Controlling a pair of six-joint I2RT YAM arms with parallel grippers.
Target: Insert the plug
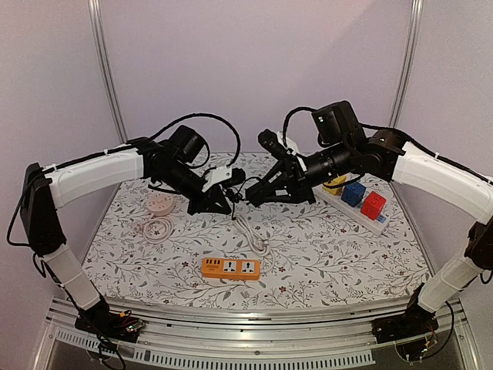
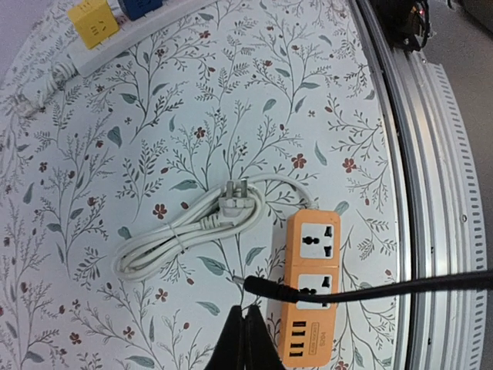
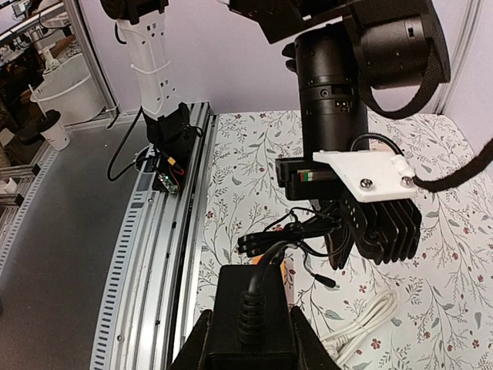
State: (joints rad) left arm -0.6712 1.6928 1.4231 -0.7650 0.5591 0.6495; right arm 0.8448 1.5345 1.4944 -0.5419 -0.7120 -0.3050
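Black adapter plug [image 3: 250, 304], clamped inside right tool [image 3: 250, 351]

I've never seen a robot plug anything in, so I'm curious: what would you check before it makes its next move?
1. Right gripper has a firm hold on the black adapter: ok.
2. Left gripper is shut: ok. Whether it pinches the thin black cord: cannot tell.
3. Both sockets on the orange power strip are free: ok.
4. Adapter lined up over a socket: not ok, it is held in the air farther back than the strip.
5. White cord keeps off the sockets: ok, it is coiled beside the strip.
6. Adapter's prongs face down: cannot tell, they are hidden.
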